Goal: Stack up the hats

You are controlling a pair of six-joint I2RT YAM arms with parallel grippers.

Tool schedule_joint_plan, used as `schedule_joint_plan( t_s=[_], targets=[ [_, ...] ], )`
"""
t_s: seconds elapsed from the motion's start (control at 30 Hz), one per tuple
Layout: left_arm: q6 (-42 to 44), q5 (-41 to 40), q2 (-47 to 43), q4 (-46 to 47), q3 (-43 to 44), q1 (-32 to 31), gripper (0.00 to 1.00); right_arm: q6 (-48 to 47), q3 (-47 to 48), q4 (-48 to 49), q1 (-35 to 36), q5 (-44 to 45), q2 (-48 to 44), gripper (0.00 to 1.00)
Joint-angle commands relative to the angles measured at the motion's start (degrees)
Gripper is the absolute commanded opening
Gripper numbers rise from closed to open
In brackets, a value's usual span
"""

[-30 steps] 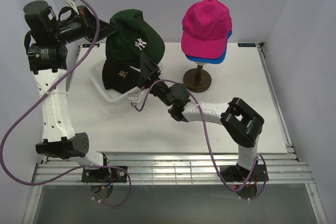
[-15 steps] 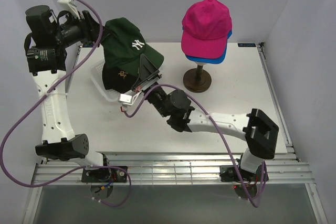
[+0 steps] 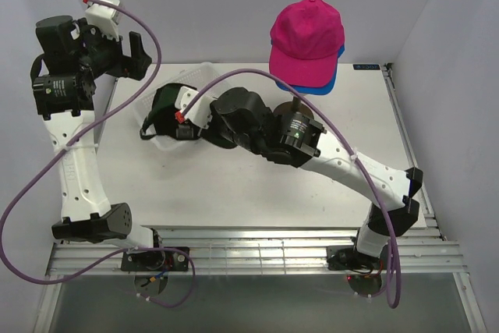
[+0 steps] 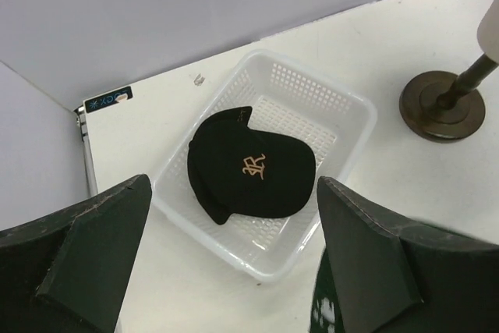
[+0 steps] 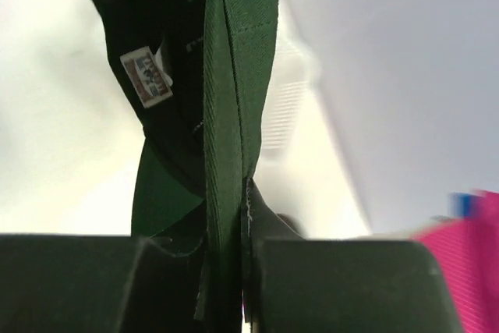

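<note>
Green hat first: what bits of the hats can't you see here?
- Green hat: logo mostly unseen; right wrist view shows only a close fold, top view has the right arm over it.
- Blue hat: top view, mostly under the pink hat.
- Head: left wrist view, cut off by the edge.

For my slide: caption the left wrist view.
Open left gripper above black cap lying in white basket, stand base beside.

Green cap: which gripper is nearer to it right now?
Right. The right gripper is shut on the green cap, pinching its fabric; the left gripper hangs open off to its left, touching nothing.
</note>
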Motion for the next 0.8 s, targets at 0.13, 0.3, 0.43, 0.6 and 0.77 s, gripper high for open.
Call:
schedule_joint_plan(
  t_s=[0.13, 0.3, 0.43, 0.6, 0.77],
  targets=[
    [5.38, -0.54, -2.44, -4.75, -1.21, 0.25, 0.98, 27.49, 5.68, -28.9, -8.54, -5.61, 5.0, 0.08],
    [4.67, 0.34, -1.74, -4.49, -0.95, 0.25, 0.98, 24.27, 8.09, -17.55, -9.52, -18.18, 0.02, 0.08],
    [3.36, 0.78, -1.91, -3.61, -2.61, 0.25, 0.98, 18.21, 6.77, -4.79, -9.52, -10.73, -2.99, 0.08],
    [2.21, 0.61, -1.65, -2.38, -4.11, 0.25, 0.98, -0.04, 4.13, 22.34, -9.52, 7.45, -3.7, 0.08],
    [0.98, 1.74, -1.65, -1.68, -5.16, 0.25, 0.98, -46.61, 9.54, 73.98, -11.26, 16.8, 8.73, 0.08]
  ],
)
